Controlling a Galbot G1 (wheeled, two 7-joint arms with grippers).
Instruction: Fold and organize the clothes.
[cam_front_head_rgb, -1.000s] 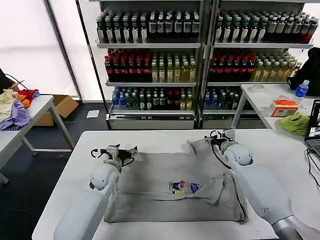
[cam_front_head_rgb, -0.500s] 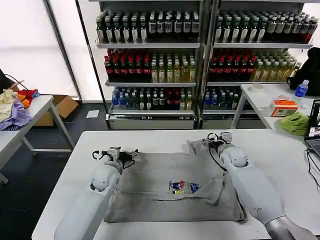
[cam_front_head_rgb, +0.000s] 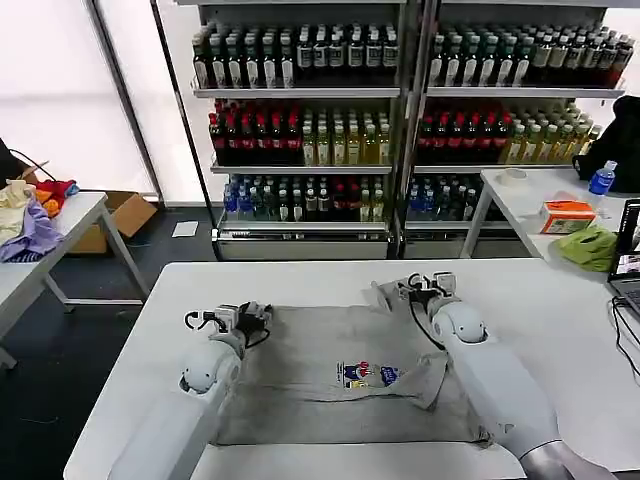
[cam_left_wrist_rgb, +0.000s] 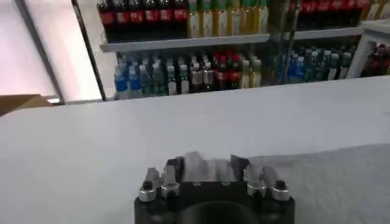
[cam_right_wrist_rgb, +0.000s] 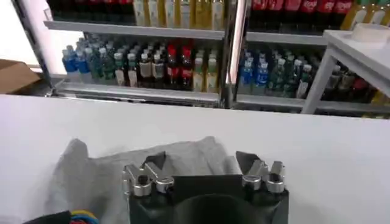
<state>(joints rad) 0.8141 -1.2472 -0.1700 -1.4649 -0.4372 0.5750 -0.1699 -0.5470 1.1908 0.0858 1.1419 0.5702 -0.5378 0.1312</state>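
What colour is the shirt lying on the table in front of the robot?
Light grey, with a small multicoloured print: the T-shirt shows best in the head view.

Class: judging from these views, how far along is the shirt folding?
Done: the T-shirt lies on the table, one sleeve folded inward. In hand: the left gripper and right gripper sit at its far corners, both open. Left: the main folds and stacking.

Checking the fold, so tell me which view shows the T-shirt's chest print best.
The head view: the chest print sits in full on the spread T-shirt. The right wrist view catches none of it, only coloured wires at its edge; the left wrist view shows plain grey cloth.
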